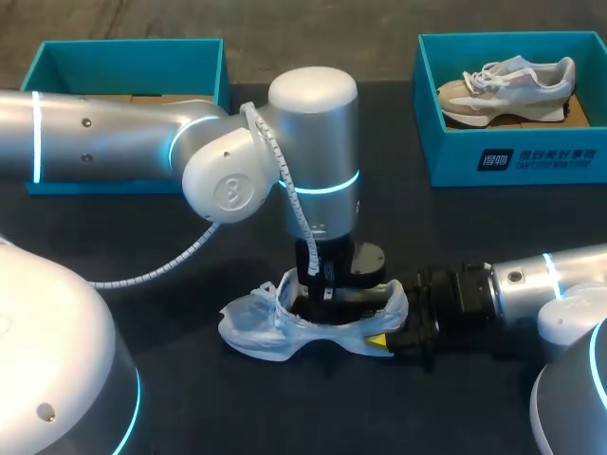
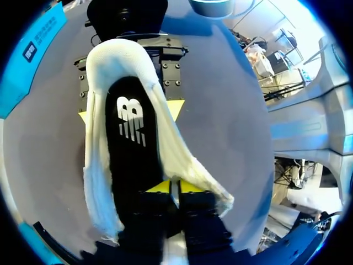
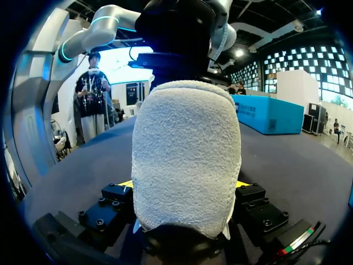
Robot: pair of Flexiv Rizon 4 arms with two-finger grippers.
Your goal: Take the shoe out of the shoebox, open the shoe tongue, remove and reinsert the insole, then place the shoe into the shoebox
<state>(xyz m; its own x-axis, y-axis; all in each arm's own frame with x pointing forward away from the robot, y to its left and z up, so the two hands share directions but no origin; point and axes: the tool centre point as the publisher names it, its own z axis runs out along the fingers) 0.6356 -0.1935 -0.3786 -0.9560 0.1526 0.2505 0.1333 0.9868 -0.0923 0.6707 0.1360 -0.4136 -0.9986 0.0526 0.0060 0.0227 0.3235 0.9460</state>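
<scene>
A white shoe (image 1: 256, 327) lies on the black table, toe to the left. My right gripper (image 1: 384, 339) is shut on its heel: in the right wrist view the heel (image 3: 185, 154) fills the gap between the fingers (image 3: 242, 193). My left gripper (image 1: 327, 294) reaches straight down into the shoe's opening. In the left wrist view its yellow tips (image 2: 175, 186) stand almost together on the black insole (image 2: 129, 149), which lies flat inside the shoe (image 2: 121, 55). Whether they pinch the insole does not show.
A teal shoebox (image 1: 531, 156) at the back right holds a second, beige and white shoe (image 1: 507, 85). Another teal box (image 1: 57, 57) stands at the back left behind my left arm. A white coiled cable (image 1: 161, 270) hangs from that arm.
</scene>
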